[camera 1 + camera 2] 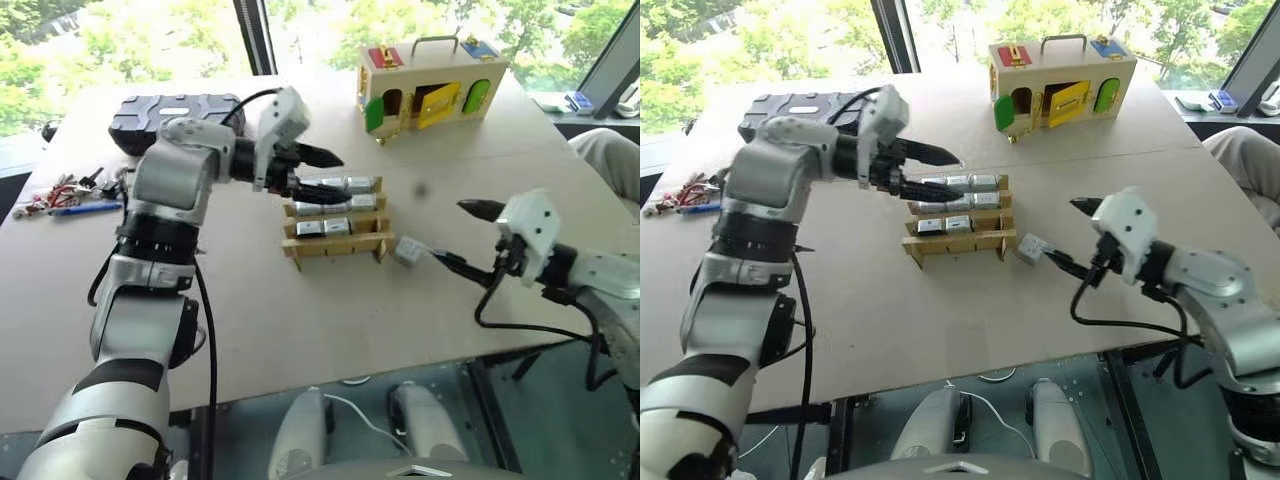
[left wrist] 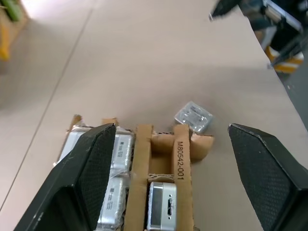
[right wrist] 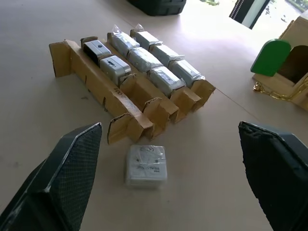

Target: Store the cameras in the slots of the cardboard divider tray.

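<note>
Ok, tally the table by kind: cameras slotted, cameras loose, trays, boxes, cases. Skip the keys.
Cameras in the tray: 8
Loose camera: 1
Cardboard divider tray: 1
Wooden box: 1
Black case: 1
Total: 12

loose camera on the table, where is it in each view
Left eye: loose camera lies off the cardboard divider tray's right end.
Right eye: same spot, by the tray's right end.
Left wrist: beyond the tray's end.
Right wrist: on the table before the tray.
Shared landmark: the tray.
</note>
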`<state>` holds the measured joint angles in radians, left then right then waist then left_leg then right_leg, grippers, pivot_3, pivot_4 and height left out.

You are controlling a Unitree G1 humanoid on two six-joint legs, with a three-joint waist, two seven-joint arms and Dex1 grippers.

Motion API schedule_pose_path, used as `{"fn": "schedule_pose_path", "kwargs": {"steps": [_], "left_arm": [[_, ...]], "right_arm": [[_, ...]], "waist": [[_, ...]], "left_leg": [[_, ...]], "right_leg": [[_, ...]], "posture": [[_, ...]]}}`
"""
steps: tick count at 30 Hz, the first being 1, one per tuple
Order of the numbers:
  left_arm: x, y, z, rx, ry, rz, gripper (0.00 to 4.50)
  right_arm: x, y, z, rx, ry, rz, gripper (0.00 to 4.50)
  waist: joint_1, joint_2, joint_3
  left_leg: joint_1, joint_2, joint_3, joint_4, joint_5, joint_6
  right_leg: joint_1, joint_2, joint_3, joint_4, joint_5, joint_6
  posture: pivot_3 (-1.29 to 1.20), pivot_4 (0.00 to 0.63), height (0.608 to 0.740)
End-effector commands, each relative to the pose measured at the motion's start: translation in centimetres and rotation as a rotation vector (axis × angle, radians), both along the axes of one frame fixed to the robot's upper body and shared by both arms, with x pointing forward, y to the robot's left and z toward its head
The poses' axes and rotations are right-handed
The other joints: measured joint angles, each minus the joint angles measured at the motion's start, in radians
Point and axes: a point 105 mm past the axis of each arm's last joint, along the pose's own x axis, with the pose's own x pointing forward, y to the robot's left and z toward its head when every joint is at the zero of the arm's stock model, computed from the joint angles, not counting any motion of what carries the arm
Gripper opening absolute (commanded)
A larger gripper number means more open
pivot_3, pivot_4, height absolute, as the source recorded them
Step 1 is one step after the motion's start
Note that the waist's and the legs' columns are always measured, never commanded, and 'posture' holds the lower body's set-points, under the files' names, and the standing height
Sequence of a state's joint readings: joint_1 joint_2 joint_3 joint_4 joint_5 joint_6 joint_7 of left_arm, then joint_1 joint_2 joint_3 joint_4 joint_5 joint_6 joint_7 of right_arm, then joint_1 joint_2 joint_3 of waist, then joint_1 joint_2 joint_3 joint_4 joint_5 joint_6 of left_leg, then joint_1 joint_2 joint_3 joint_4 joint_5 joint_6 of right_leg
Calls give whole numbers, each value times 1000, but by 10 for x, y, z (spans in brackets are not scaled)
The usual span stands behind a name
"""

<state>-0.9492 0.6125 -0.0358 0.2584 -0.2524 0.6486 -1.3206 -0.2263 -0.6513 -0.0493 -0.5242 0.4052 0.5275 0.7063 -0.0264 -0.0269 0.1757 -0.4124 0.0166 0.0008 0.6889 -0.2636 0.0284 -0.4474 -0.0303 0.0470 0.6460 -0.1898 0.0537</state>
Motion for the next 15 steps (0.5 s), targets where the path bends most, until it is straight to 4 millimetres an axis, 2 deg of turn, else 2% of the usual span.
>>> {"fn": "schedule_pose_path", "kwargs": {"steps": [1, 3, 7, 8, 11, 15], "left_arm": [[-18, 19, 12, -174, -108, 53, 3841], [-28, 31, 7, -217, -154, 89, 3841], [-58, 58, -9, -303, -36, 110, 3841], [-65, 63, -14, -298, -28, 117, 4367], [-85, 72, -32, -233, -8, 121, 4468], [-96, 82, -46, -221, 26, 163, 4468]], "right_arm": [[6, 2, 7, 27, -39, -49, 4500], [11, 2, 5, 39, -51, -89, 4500], [14, 6, -6, 20, -43, -104, 4500], [15, 6, -8, 12, -42, -102, 4500], [17, 8, -13, -2, -34, -92, 4500], [22, 7, -21, -6, -11, -103, 4500]], "waist": [[-5, 0, 0], [-4, 0, 0], [-3, 0, 0], [-4, 0, 0], [1, 0, 0], [10, 0, 0]], "left_leg": [[0, 0, -1, 0, 0, 0], [-1, 1, -3, 0, 0, -1], [-1, 1, -3, 0, 0, -1], [-1, 1, -3, 0, 0, -1], [-1, 1, -3, 0, 1, -1], [0, 1, 0, 0, 1, -2]], "right_leg": [[0, 0, 0, 0, 0, 0], [0, -1, 0, 0, 0, 0], [0, -2, -1, 0, 0, -1], [0, -2, -1, -1, 0, -1], [0, -3, -1, -1, 0, -1], [1, -3, -1, -1, 0, -1]], "posture": [[0, 150, 740], [0, 150, 740], [0, 150, 740], [0, 150, 740], [0, 150, 740], [0, 150, 740]]}}
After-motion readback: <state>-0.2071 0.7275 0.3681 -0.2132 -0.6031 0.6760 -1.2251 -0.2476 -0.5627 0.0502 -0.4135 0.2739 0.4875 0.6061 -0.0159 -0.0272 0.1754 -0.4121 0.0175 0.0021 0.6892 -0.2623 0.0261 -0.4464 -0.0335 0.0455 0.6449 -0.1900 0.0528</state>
